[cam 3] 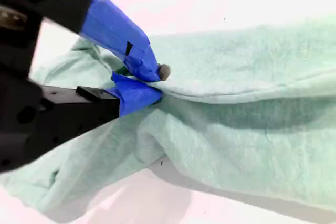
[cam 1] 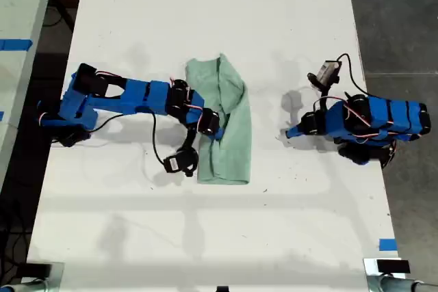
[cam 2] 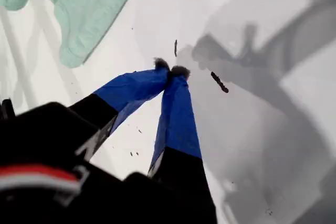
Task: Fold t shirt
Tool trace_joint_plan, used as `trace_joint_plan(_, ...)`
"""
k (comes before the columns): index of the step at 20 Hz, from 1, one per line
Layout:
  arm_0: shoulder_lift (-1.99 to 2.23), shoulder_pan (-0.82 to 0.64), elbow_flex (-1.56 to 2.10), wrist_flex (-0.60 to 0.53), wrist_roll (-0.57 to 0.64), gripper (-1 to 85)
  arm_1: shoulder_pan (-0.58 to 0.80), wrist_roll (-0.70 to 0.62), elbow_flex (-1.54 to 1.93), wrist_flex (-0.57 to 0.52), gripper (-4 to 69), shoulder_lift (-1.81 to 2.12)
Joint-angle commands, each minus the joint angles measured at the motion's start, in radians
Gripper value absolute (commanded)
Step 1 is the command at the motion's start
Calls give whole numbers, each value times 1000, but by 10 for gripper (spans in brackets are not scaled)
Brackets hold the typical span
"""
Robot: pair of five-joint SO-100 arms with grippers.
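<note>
Between the jaws of my second gripper [cam 3: 157, 82] a ridge of the t shirt [cam 1: 226, 124] is pinched — the blue tips are clamped on a raised fold of pale green cloth, with the rest of the garment spreading away beyond the tips and bunching under them. The shirt lies on the white table [cam 1: 205, 18], already doubled lengthwise into a narrow strip, and this arm reaches onto it from the exterior view's left. My first gripper [cam 2: 170, 71] has its tips pressed together on nothing, hovering over bare table with only a corner of the shirt well beyond them. To fold well, I judge the pinch must stay firm and lift only enough for the cloth to clear — carrying the edge squarely across so the layers land aligned, not dragged.
</note>
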Motion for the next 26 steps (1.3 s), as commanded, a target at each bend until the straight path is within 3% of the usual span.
trace_joint_plan(1,-71,-34,-78,-110,41,115,-3,-20,54,-6,11,12)
trace_joint_plan(3,-107,-34,-78,-107,101,267,-3,-25,54,-6,11,12)
trace_joint_plan(6,-3,-35,-77,3,121,224,-2,-26,54,-8,11,12)
trace_joint_plan(10,305,-57,-72,232,52,224,0,-26,54,-9,11,12)
trace_joint_plan(13,709,-74,83,325,-18,203,2,-26,54,-9,12,12)
trace_joint_plan(14,870,-84,222,304,-35,46,3,-25,54,-9,12,12)
trace_joint_plan(15,1055,-80,434,187,-8,1,5,-25,54,-9,12,12)
trace_joint_plan(17,1439,-14,974,-170,107,0,12,-18,54,-8,12,12)
trace_joint_plan(20,2131,23,1782,-476,104,0,8,-25,55,-9,12,12)
trace_joint_plan(21,2500,11,2002,-420,94,0,8,-28,55,-9,12,12)
trace_joint_plan(22,2514,9,2057,-348,67,0,9,-35,54,-11,12,14)
trace_joint_plan(24,2451,29,2148,-474,124,0,12,-38,57,-14,12,15)
trace_joint_plan(26,2517,-18,2209,-382,130,0,18,-32,58,-8,15,15)
